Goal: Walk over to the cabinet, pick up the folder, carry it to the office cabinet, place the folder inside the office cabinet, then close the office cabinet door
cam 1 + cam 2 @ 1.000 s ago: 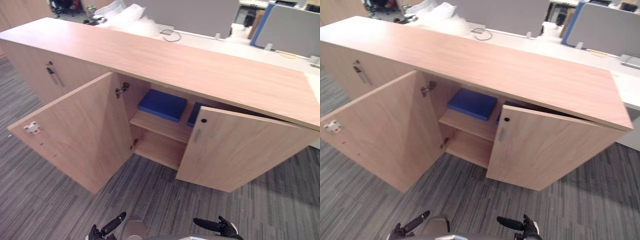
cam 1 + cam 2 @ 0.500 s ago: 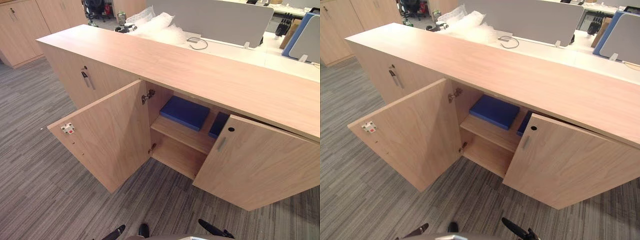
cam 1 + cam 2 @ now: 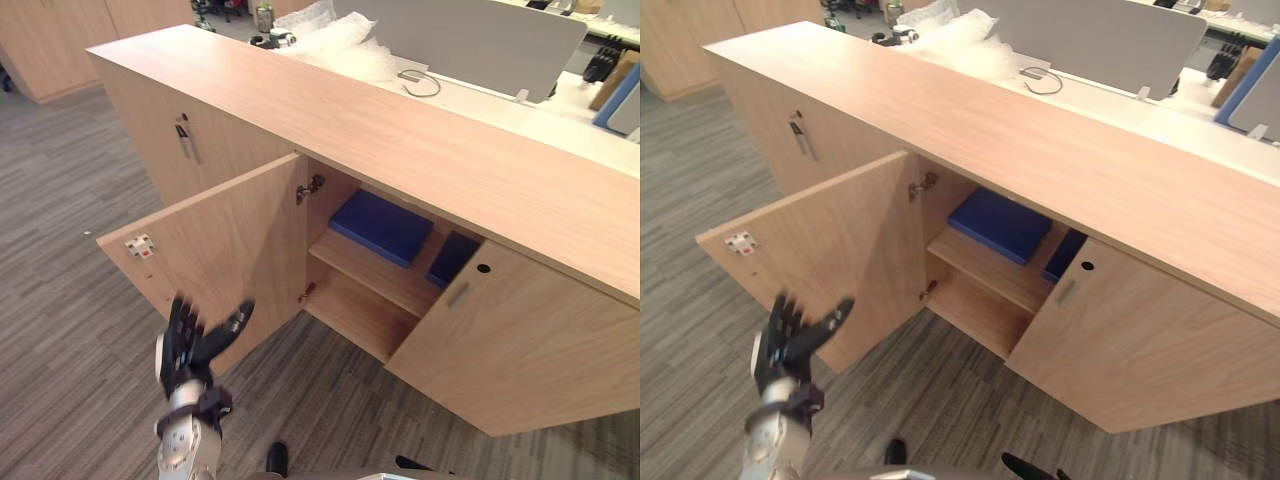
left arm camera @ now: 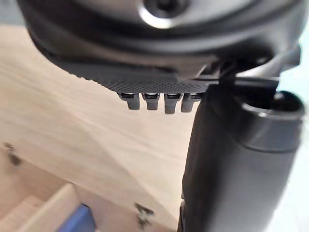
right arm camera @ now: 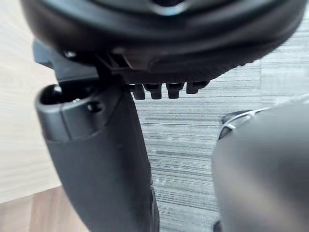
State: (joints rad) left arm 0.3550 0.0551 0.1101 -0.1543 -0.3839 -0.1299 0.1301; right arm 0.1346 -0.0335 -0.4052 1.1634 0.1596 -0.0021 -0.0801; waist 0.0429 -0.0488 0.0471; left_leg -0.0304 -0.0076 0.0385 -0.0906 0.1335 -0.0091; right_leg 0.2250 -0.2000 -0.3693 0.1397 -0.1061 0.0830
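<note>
A blue folder (image 3: 382,226) lies flat on the upper shelf inside the low wooden office cabinet (image 3: 420,150). A second blue item (image 3: 453,258) sits beside it, half hidden by the right door (image 3: 530,350), which is shut. The left door (image 3: 230,255) is swung wide open. My left hand (image 3: 190,345) is raised in front of that door's lower outer part, open with fingers spread, holding nothing and apart from the door. In the left wrist view its fingers (image 4: 154,100) point at the door's wood, with a blue corner (image 4: 77,220) past them. My right hand (image 3: 1035,467) is low at the view's edge, open and holding nothing.
A closed cabinet door with a metal handle (image 3: 186,140) is left of the open one. Crumpled clear plastic (image 3: 340,35) and a looped cable (image 3: 420,82) lie on the white desk behind. Grey striped carpet (image 3: 70,300) spreads before the cabinet.
My left hand has risen from the bottom edge to in front of the open left door. The right hand has stayed low at the view's edge. The camera has shifted slightly.
</note>
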